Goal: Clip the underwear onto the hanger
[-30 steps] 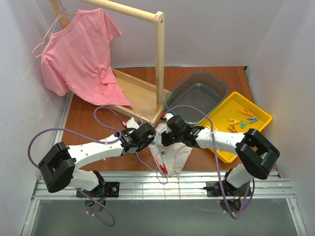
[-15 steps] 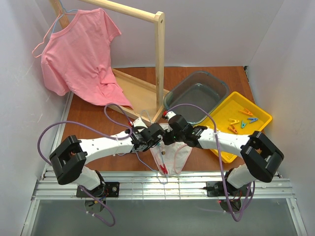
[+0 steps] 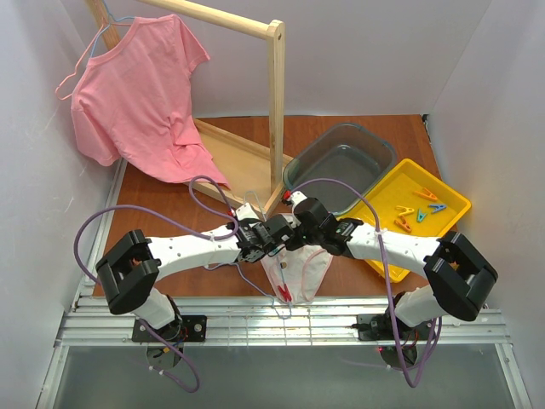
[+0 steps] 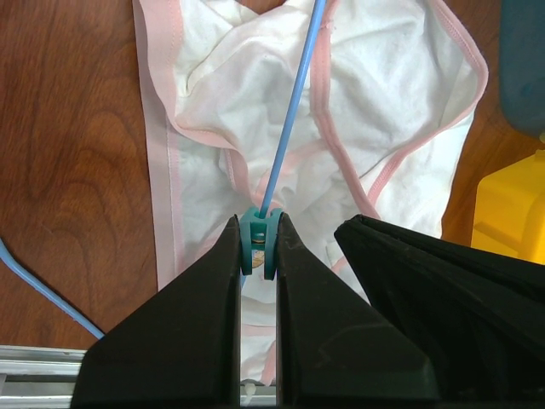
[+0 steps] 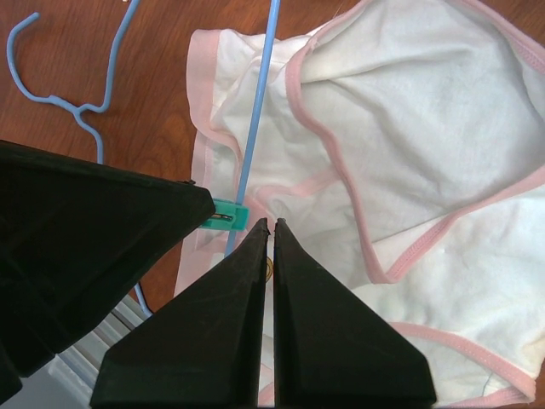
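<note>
The underwear (image 4: 375, 102) lies flat on the table near the middle of the near edge, directly under the tips of both pairs of jaws. It is white and wrinkled, with pale pink trim at the waist and the leg holes. The hanger (image 4: 294, 102), a thin blue wire, crosses over it, and its hook rests on bare wood beside the fabric. The left gripper (image 4: 258, 232) is clenched on a teal clip (image 4: 258, 247), which sits on the wire. The right gripper (image 5: 271, 228) is just beside it, jaws pressed together; I cannot tell if they pinch anything. A yellow tray (image 3: 456, 204) stands at the right edge.
</note>
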Robot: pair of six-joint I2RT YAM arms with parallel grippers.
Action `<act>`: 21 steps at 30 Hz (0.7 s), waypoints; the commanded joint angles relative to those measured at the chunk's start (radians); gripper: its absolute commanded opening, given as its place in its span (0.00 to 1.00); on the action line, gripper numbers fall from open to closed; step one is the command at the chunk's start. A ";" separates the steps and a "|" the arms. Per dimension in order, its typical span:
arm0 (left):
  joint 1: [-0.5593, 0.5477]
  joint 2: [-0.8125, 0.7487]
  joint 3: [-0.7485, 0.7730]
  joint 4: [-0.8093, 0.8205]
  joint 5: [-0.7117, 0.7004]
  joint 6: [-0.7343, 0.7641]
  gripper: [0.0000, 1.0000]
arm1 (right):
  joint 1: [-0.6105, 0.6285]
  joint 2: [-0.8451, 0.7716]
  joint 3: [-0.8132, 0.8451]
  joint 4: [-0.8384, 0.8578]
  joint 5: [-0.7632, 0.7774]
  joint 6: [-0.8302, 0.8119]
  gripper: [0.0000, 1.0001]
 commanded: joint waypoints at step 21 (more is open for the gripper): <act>-0.059 0.126 0.161 -0.128 -0.146 0.014 0.00 | -0.074 -0.064 -0.052 0.049 -0.097 -0.040 0.01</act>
